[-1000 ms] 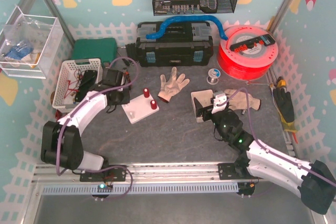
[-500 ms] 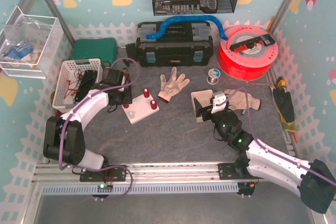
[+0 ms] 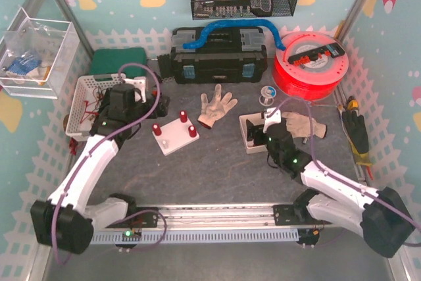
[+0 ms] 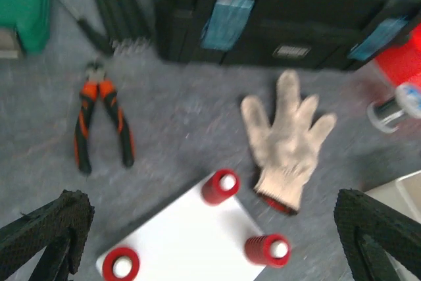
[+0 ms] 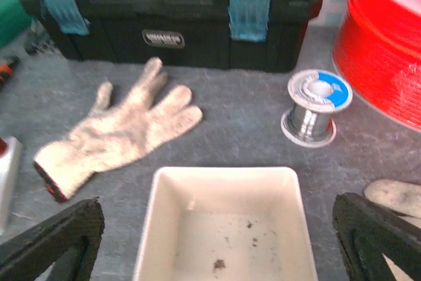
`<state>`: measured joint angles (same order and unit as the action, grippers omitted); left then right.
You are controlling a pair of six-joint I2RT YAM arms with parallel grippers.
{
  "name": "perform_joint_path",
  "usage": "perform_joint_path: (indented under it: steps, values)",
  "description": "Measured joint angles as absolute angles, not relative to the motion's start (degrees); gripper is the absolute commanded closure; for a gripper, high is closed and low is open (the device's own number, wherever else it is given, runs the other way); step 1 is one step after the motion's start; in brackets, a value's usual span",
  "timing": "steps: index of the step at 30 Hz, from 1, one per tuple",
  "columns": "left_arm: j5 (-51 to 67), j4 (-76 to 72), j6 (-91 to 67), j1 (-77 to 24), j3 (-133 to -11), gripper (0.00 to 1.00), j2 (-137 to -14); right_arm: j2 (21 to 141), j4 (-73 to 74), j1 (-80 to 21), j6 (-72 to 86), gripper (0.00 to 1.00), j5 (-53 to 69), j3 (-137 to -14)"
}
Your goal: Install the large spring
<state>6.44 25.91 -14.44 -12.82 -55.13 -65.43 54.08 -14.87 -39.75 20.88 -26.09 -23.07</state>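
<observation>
Bench [image 3: 217, 169]: one grey slab, fenced by pastel mushroom-print walls
White plate [image 4: 187, 235]: one, flat on the bench left of centre
Red springs [image 4: 220, 187]: three, all upright on the white plate; which is the large one I cannot tell
Left fingers [image 4: 56, 225]: two, spread wide above the plate, gripping nothing
Right fingers [image 5: 59, 235]: two, spread wide over the cream tray, gripping nothing
Cream tray [image 5: 223, 172]: one, only specks inside
Pale gloves [image 3: 216, 108]: two, one between plate and tray, one just right of the tray
Solder spool [image 5: 310, 108]: one, behind the tray
Pliers [image 4: 99, 120]: one orange-handled pair
Toolbox [image 3: 217, 57]: one, black, at the back
</observation>
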Motion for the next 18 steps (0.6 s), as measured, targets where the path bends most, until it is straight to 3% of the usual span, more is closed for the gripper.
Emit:
perform_joint_path:
  steps: [9,18]
  values:
    - [7.7,13.7,-12.3,-12.3,-46.4,0.01,-52.3,66.4,-0.9,-27.5,24.8,0.47,-6.1,-31.2]
    - [7.4,10.0,-11.2,-11.6,-43.5,0.01,-50.5,79.1,15.8,-25.6,23.6,0.53,-0.9,-48.0]
